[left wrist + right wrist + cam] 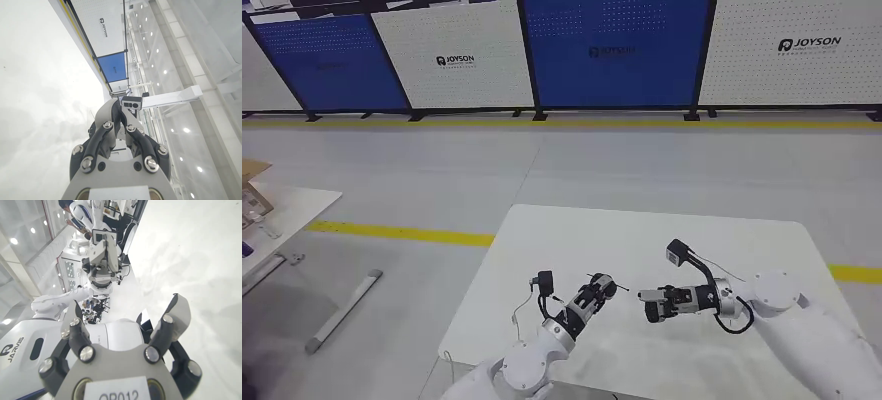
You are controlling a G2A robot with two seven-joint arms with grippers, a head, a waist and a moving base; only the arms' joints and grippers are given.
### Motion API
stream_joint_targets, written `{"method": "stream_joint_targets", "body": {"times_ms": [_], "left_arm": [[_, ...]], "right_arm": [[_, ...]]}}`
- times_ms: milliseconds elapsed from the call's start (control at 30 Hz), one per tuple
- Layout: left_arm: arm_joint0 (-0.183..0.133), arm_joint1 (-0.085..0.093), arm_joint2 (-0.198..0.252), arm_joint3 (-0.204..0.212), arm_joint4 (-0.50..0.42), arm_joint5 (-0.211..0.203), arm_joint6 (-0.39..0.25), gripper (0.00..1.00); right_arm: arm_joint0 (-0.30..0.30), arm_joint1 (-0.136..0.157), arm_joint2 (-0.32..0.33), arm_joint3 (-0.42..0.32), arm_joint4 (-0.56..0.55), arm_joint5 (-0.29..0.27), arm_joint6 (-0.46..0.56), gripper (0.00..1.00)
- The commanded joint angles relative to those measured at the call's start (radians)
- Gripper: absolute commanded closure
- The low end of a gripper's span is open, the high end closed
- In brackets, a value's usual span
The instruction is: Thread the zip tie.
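Left gripper (602, 287) is clamping down on the zip tie (620, 290). In the top view a thin black strip is sticking out past its fingertips, held up off the counter (572, 230). The left wrist view is agreeing: the fingers are pressing together, and a sliver of dark strap is poking out just beyond the tips. Right gripper (650, 305) is hanging just beside the left one, tips pointing at it with a small gap between them, not touching the tie. In the right wrist view its jaws are standing wide apart with nothing between them. The left gripper is sitting straight ahead of it there, with a dark line running between its closed fingers; I'm reading that as the tie seen edge-on. I can't tell which end is the head and which the tail, or whether any loop is forming, because the strap is too thin to resolve. My read on progress: the pickup is done and the tie is being presented in the air between the two grippers, but the threading itself isn't looking started. What's remaining: the right gripper taking the free end ahead of it, lining the tail up with the head slot, pushing it through and pulling it snug.
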Motion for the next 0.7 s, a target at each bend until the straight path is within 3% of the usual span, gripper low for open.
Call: {"method": "stream_joint_targets", "body": {"times_ms": [0,433,567,667], "left_arm": [[0.005,-0.001,-0.010,-0.004,-0.006,0.003,-0.008,1.00],[0.007,-0.003,-0.010,-0.005,-0.007,0.004,-0.012,1.00],[0.025,-0.006,-0.010,-0.023,-0.001,0.005,-0.019,1.00],[0.033,-0.010,-0.011,-0.027,0.003,0.000,-0.001,1.00]], "right_arm": [[0.005,-0.005,-0.003,0.011,0.017,-0.004,0.011,0.00],[0.005,-0.005,-0.003,0.011,0.017,-0.004,0.011,0.00],[0.002,-0.010,-0.008,-0.040,-0.042,0.022,-0.037,0.00],[0.012,-0.018,-0.012,-0.035,-0.077,0.027,-0.067,0.00]]}}
